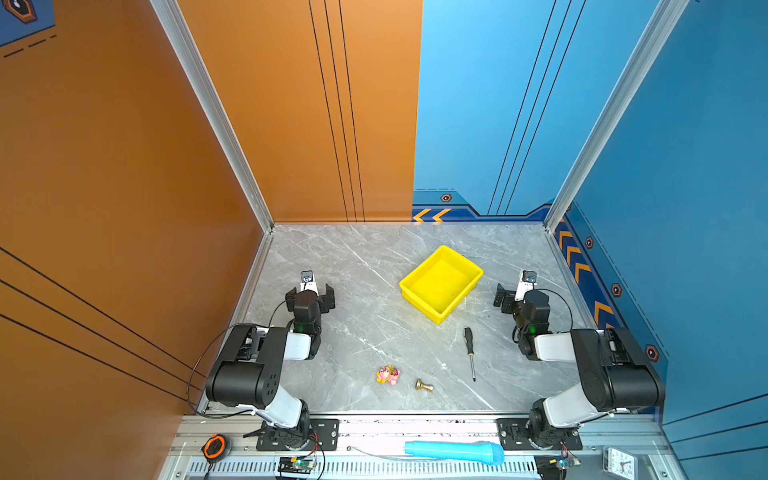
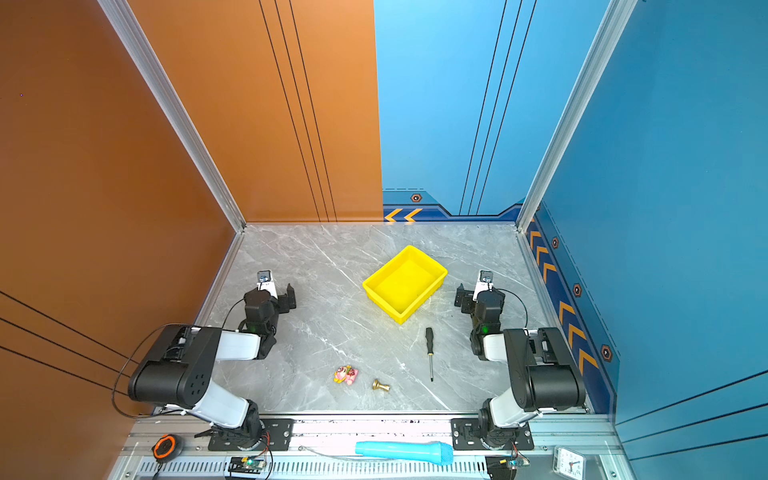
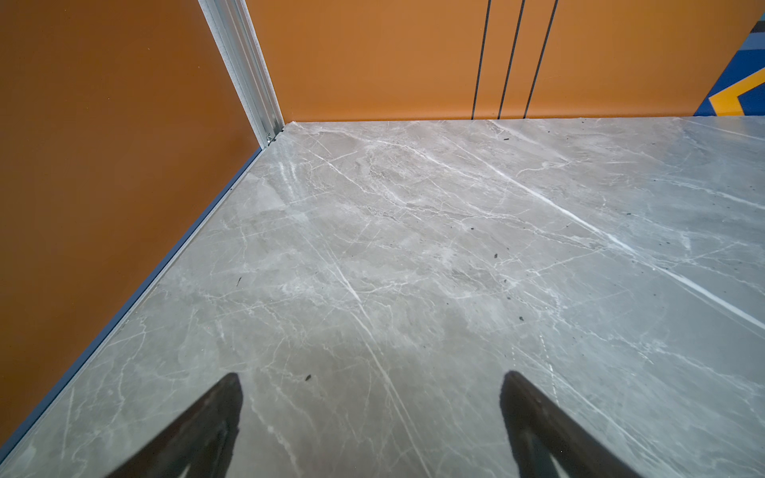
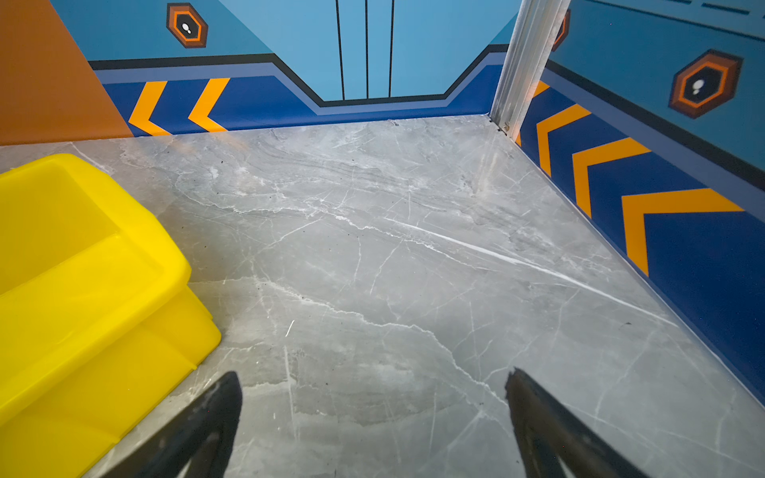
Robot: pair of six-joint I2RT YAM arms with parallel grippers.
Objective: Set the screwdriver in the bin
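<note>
The left gripper [image 3: 372,376] hangs over the grey marble table [image 1: 365,324], its jaws wide apart and empty. Well to the right of those jaws lie a pink toy [image 1: 388,375] and a brass knob [image 1: 424,385], then the screwdriver [image 1: 470,353], flat on the table with its handle toward the yellow bin [image 1: 440,282]. The right gripper [image 4: 373,374], jaws also wide apart, sits just right of the bin, the screwdriver behind and left of its jaws.
</note>
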